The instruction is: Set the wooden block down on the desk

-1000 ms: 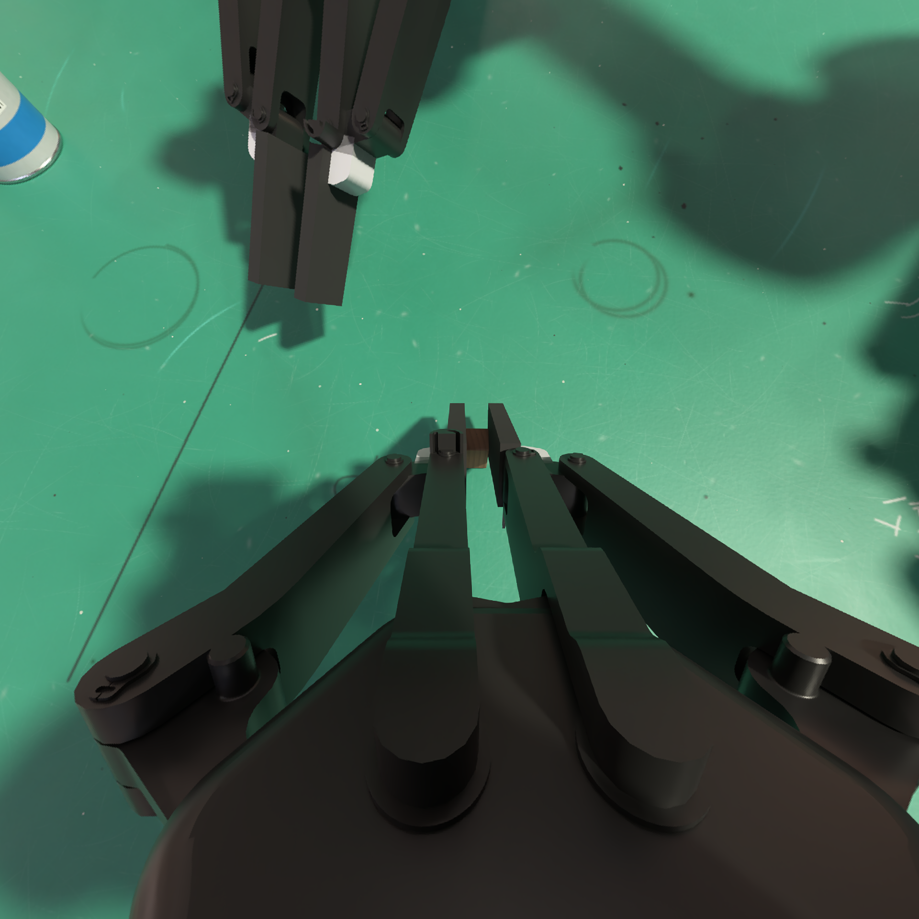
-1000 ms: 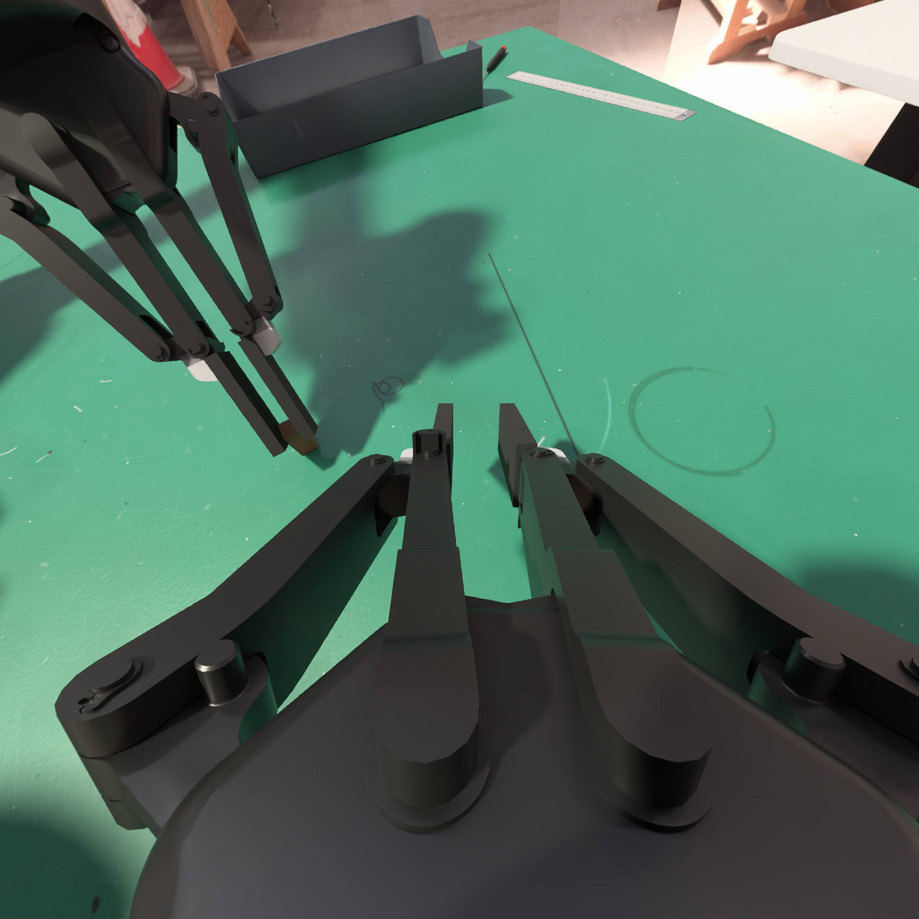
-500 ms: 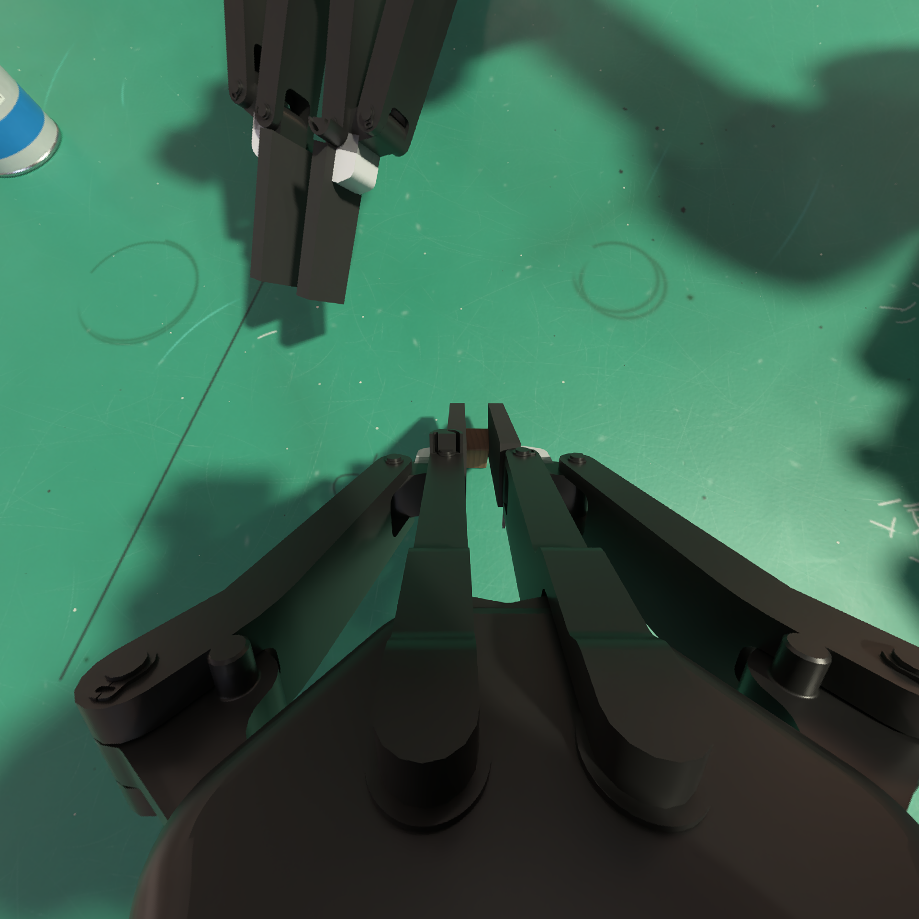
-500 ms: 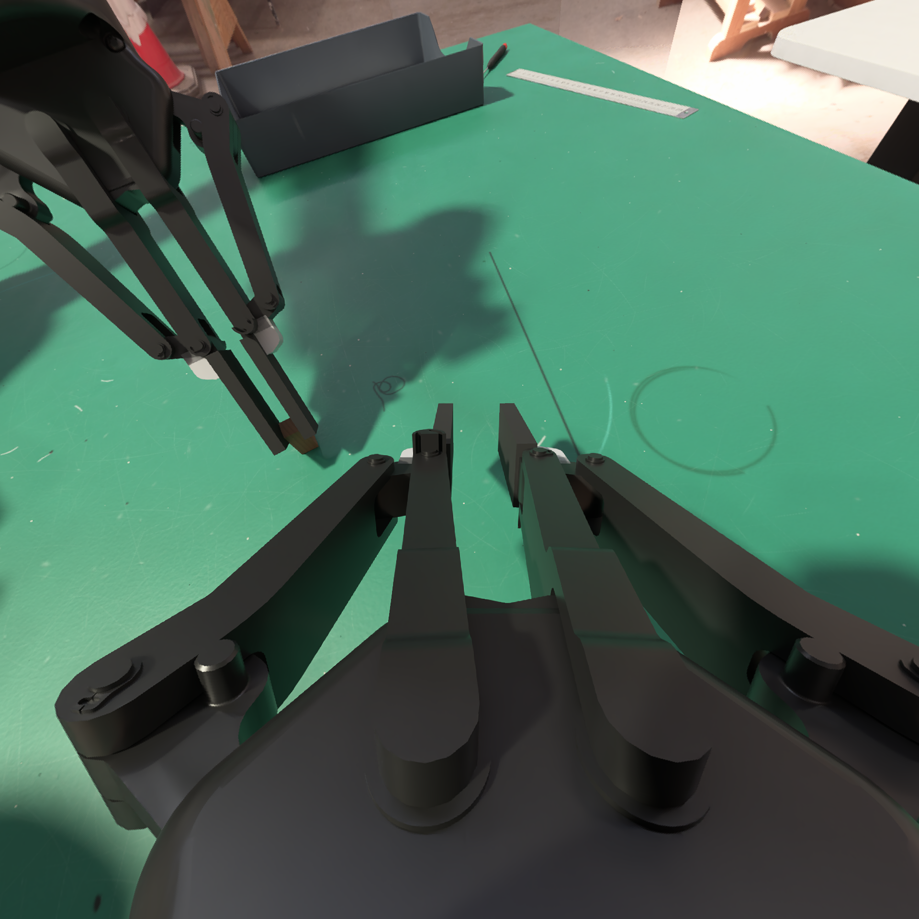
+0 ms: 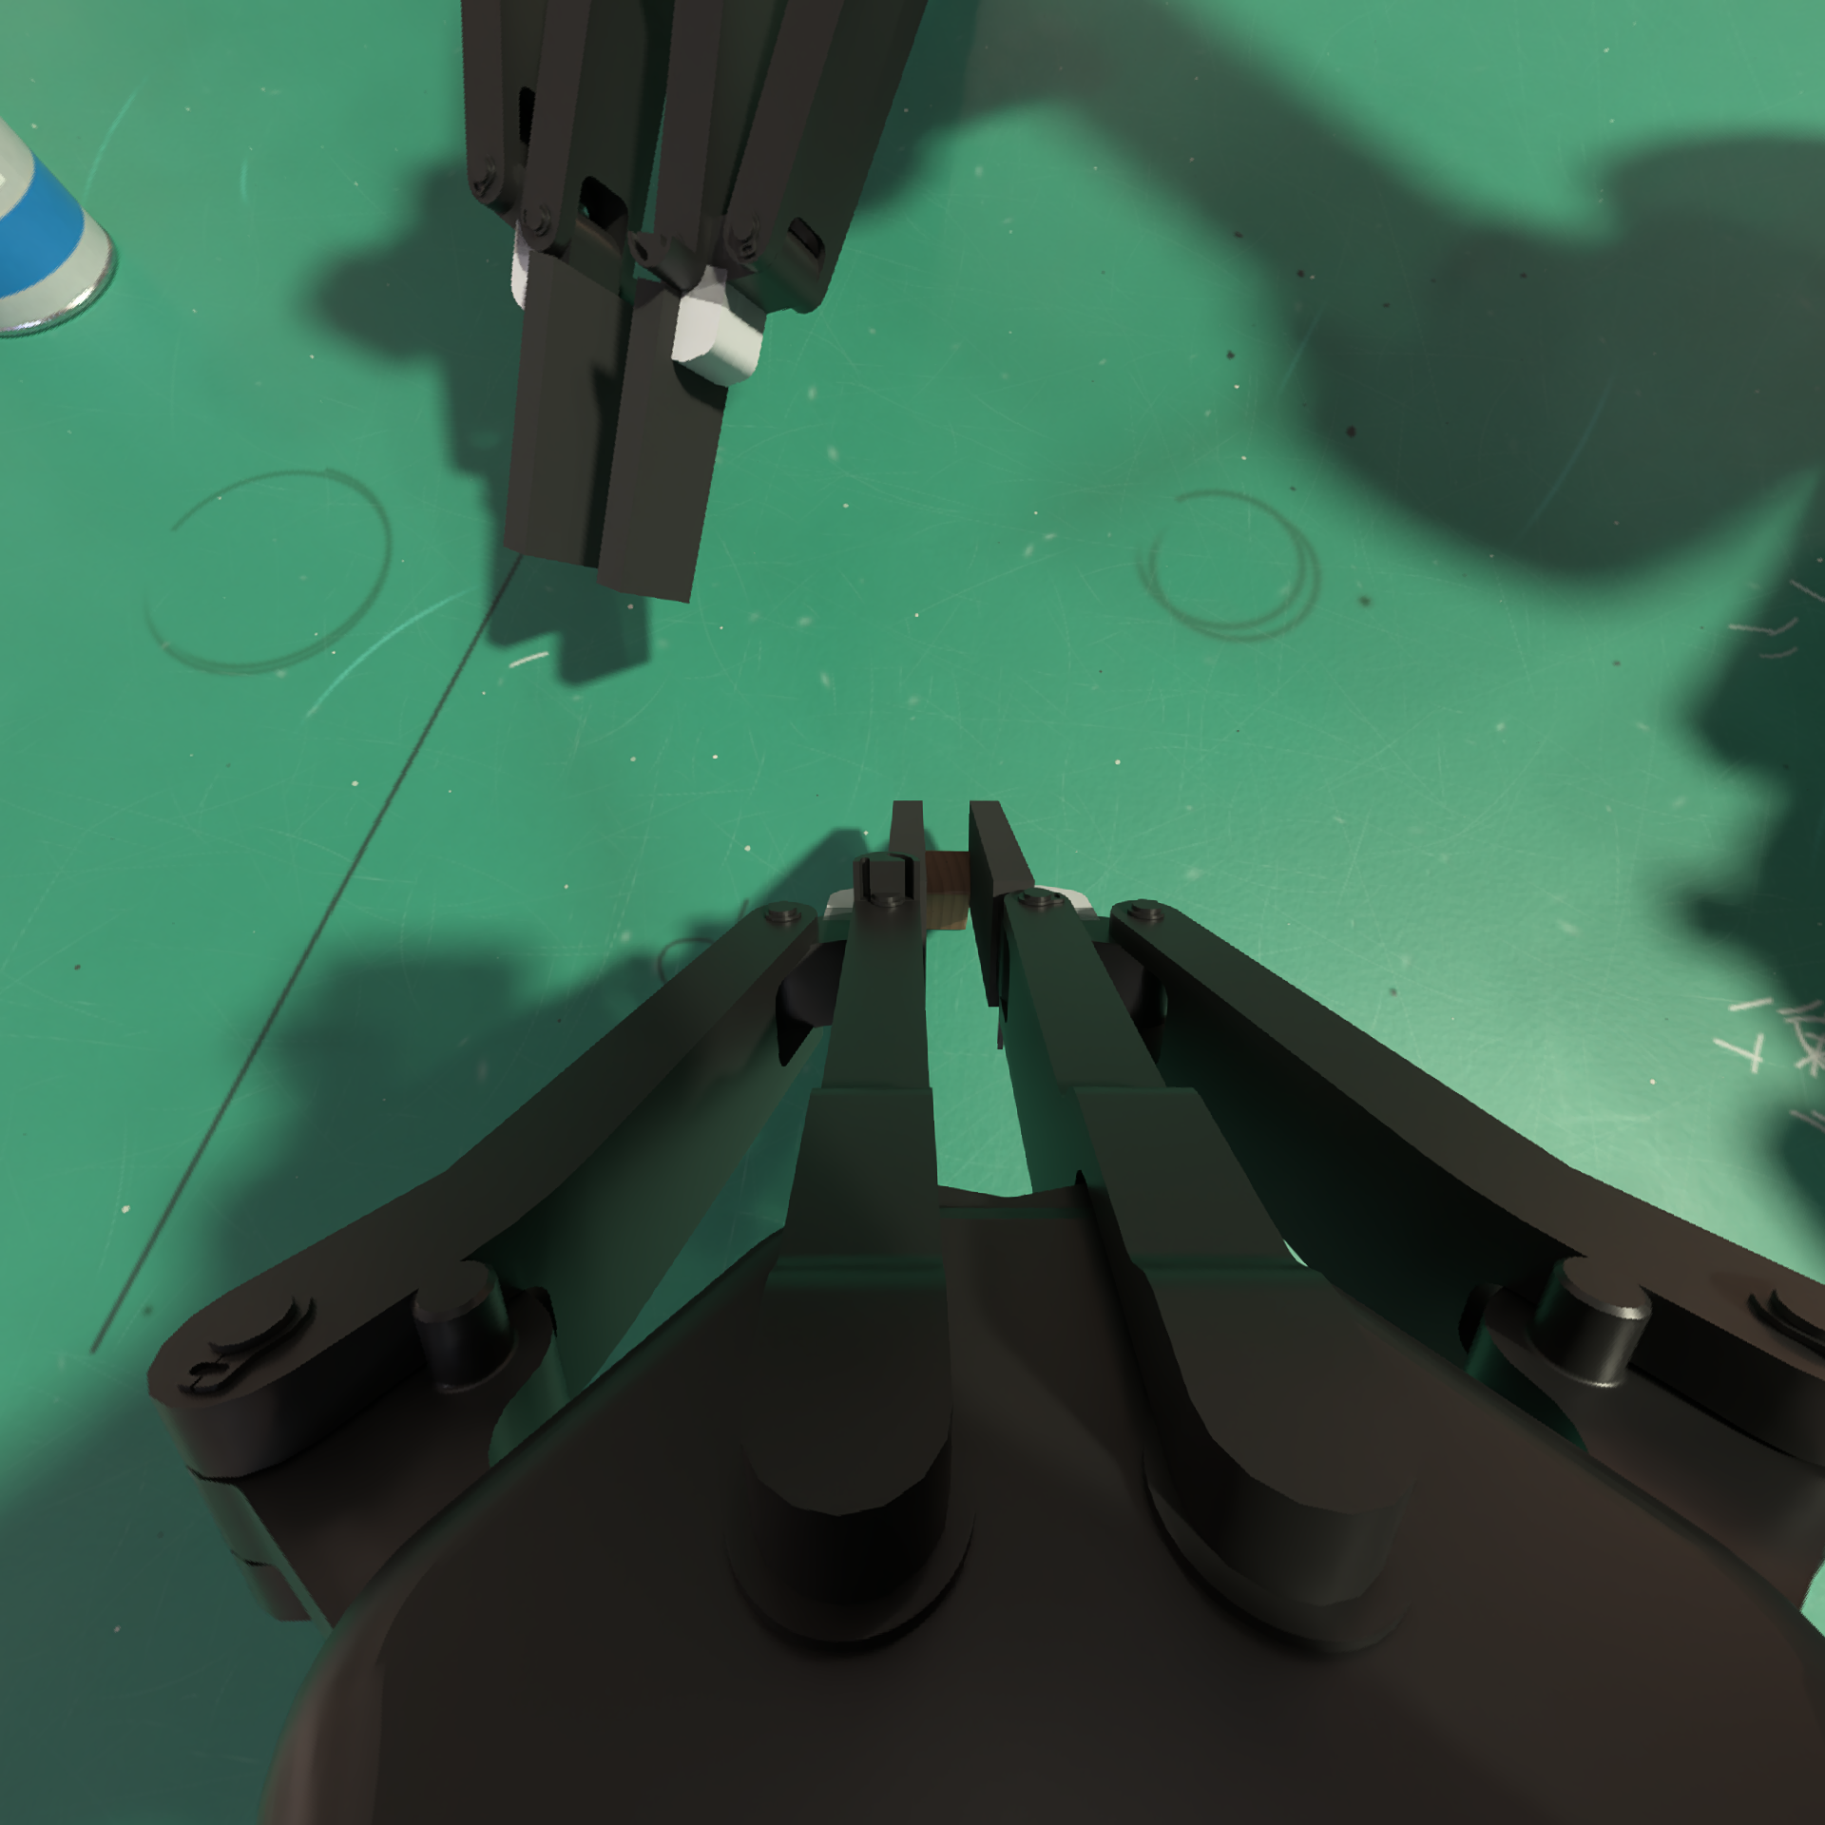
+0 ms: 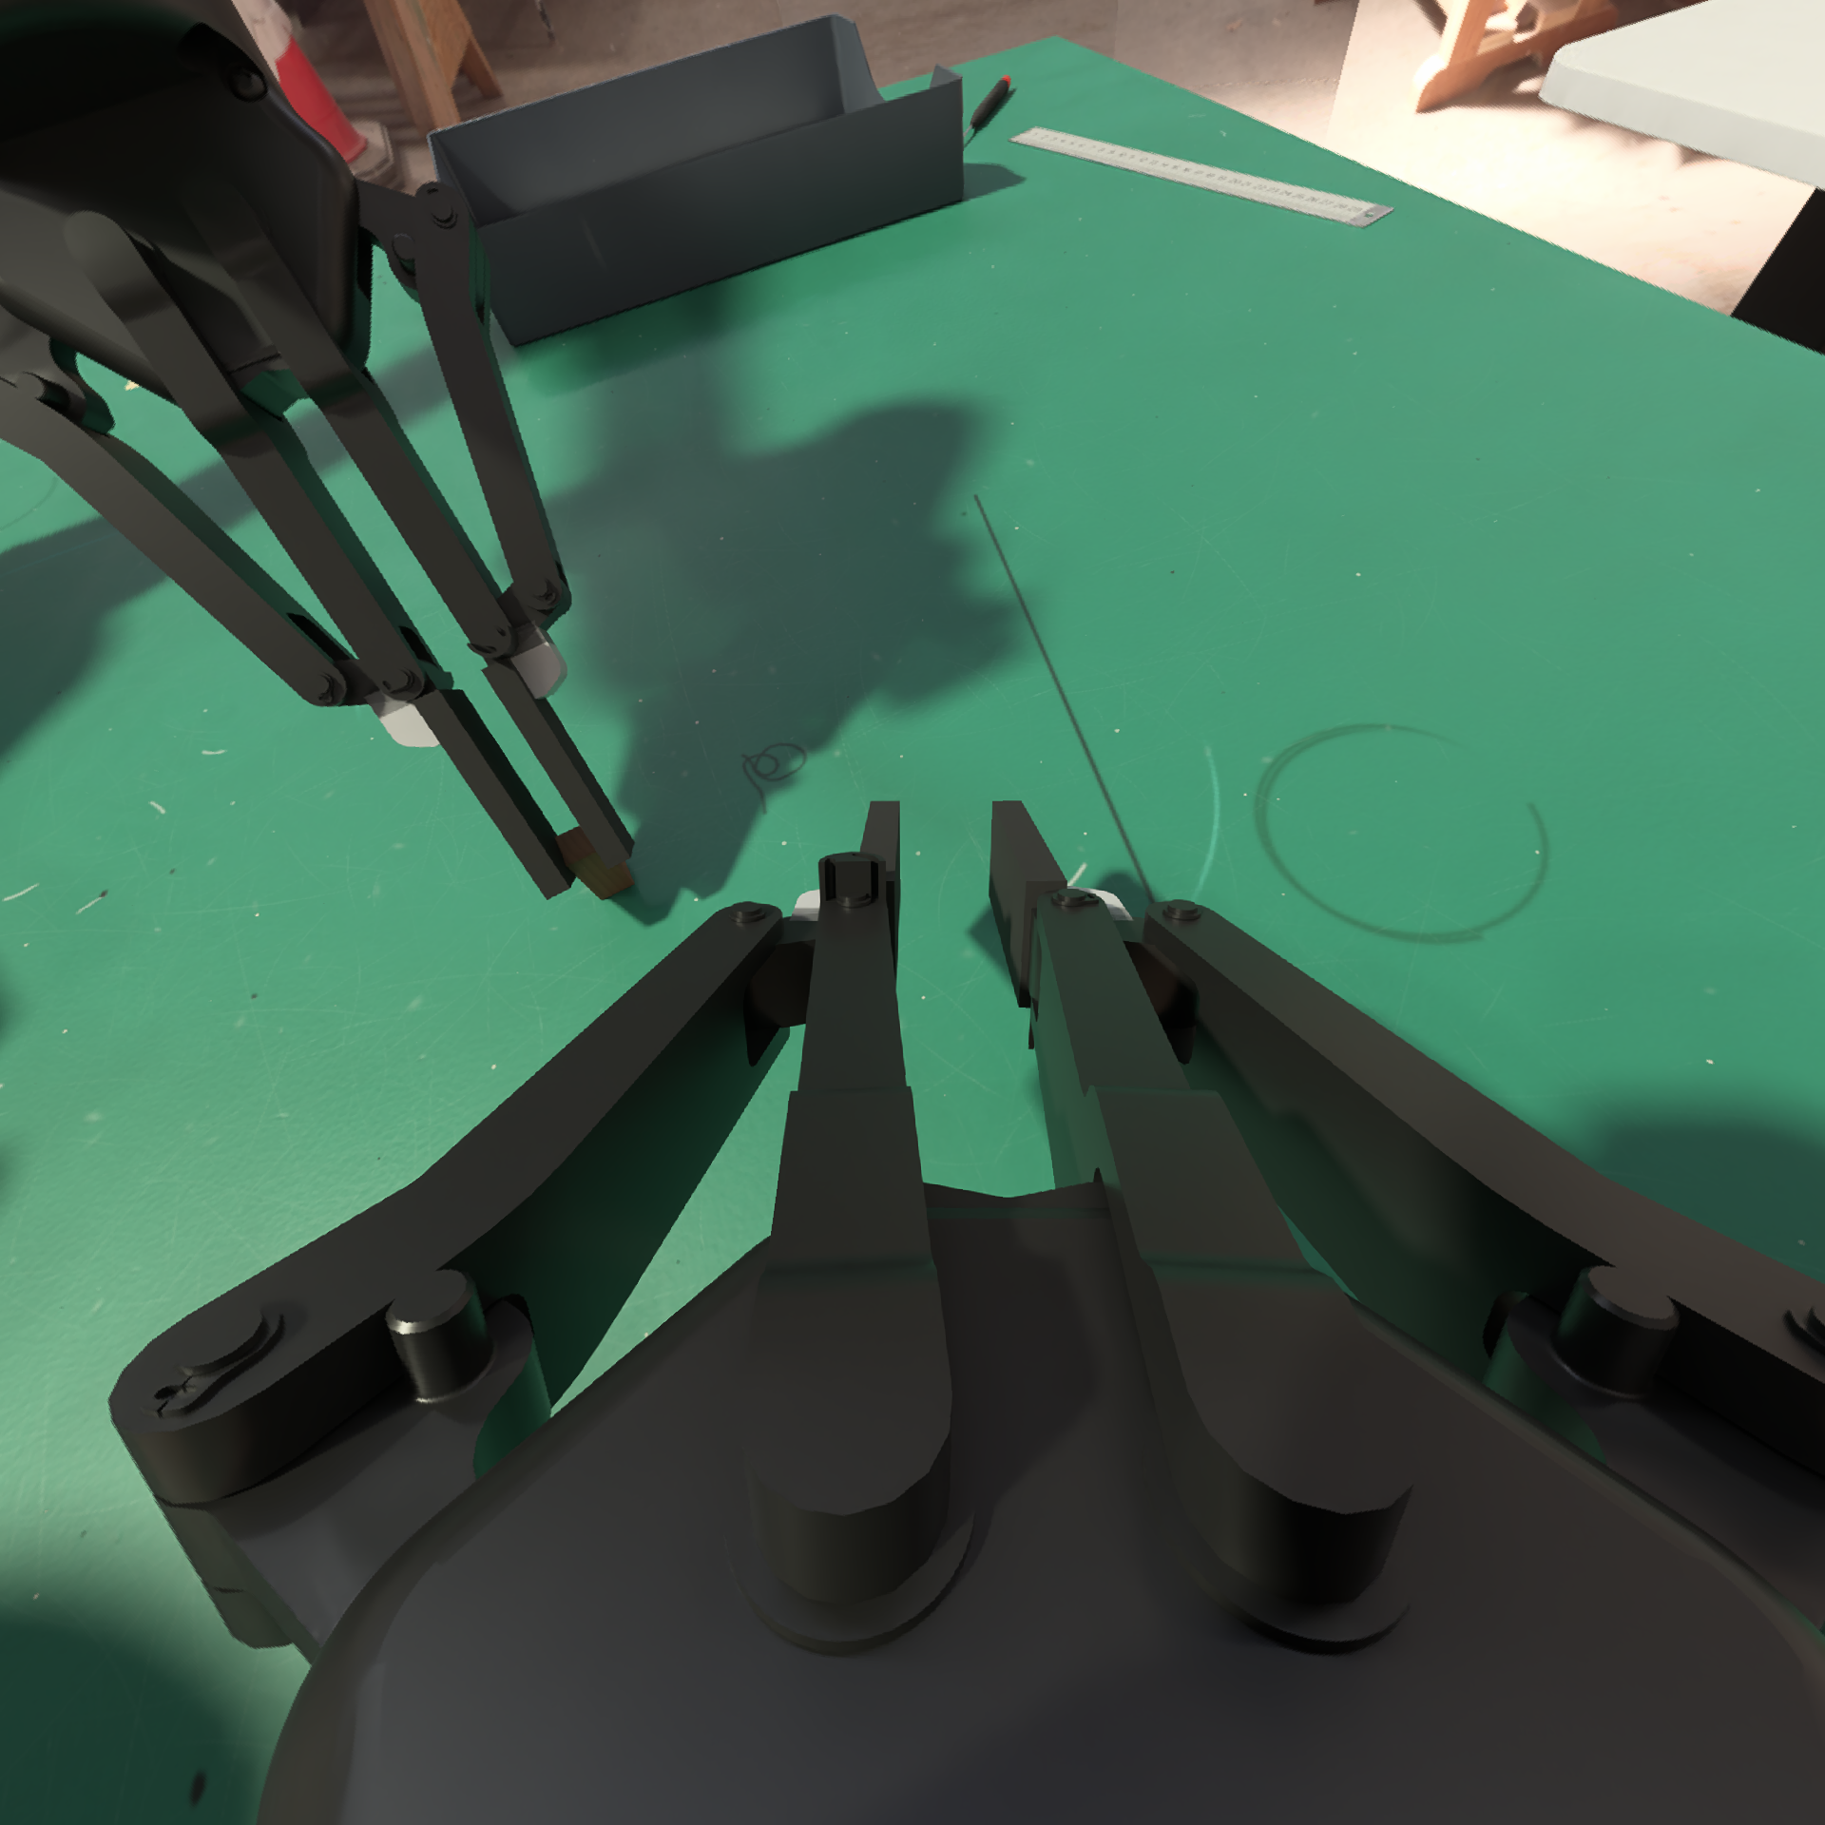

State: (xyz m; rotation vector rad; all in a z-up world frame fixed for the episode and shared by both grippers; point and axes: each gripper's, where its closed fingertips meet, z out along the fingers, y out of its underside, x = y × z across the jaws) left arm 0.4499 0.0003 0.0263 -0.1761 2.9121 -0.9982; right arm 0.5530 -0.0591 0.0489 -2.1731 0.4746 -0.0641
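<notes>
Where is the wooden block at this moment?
The wooden block sits pinched between the left hand's fingertips, low over the green desk; the right wrist view shows it at left, apart from the right hand.

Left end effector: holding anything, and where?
Left end effector grips the wooden block by two opposite side faces, near its fingertips. Right end effector holds nothing.

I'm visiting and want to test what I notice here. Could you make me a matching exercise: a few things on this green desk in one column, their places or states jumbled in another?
1. wooden block
2. grey bin
3. metal ruler
4. right gripper

a. lying flat near the far edge
b. pinched between the left gripper fingers
c. holding nothing
d. open-topped, standing at the far side

Pairs: 1-b, 2-d, 3-a, 4-c
</notes>
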